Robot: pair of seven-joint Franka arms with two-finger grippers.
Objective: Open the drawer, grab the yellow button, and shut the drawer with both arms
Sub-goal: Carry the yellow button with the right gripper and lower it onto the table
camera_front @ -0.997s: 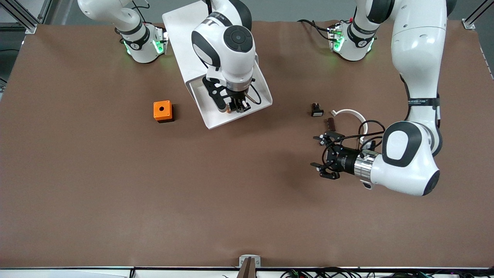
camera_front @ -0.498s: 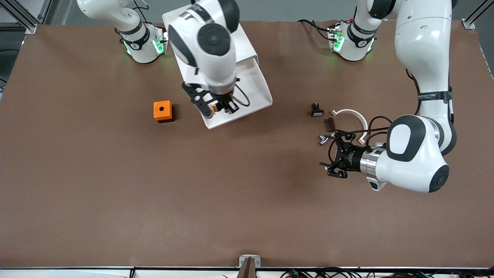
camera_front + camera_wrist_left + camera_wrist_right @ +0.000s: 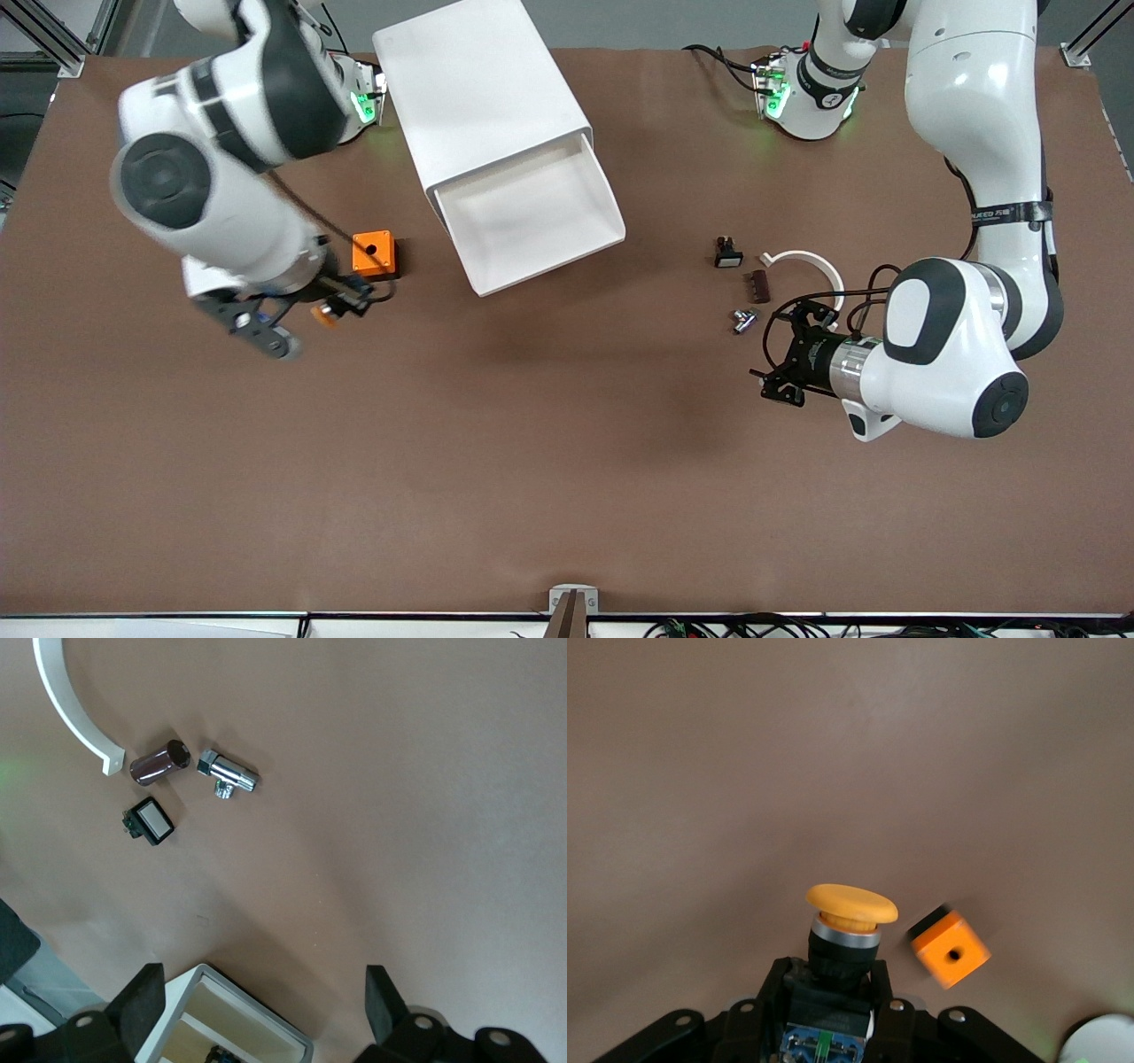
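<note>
The top drawer (image 3: 532, 226) of the white cabinet (image 3: 483, 89) stands pulled open, and its tray shows nothing inside. My right gripper (image 3: 341, 306) is shut on the button (image 3: 322, 314) and holds it over the table, beside the orange cube (image 3: 373, 254). In the right wrist view the button's orange cap and black body (image 3: 849, 920) stick out from my right gripper (image 3: 833, 1010), with the orange cube (image 3: 950, 950) beside it. My left gripper (image 3: 772, 354) is open and empty over the table near several small parts. In the left wrist view my left gripper (image 3: 263, 992) frames the cabinet's rim (image 3: 257, 1007).
Toward the left arm's end lie a small black piece with a white face (image 3: 727, 254), a brown cylinder (image 3: 759, 284), a metal fitting (image 3: 742, 320) and a white arc (image 3: 808, 264). All show in the left wrist view too: black piece (image 3: 151, 821), cylinder (image 3: 159, 762), fitting (image 3: 228, 775), arc (image 3: 71, 709).
My right arm has lifted the button out of the drawer and swung it toward the right arm's end, past the orange cube. My left gripper has drawn back slightly toward its own end.
</note>
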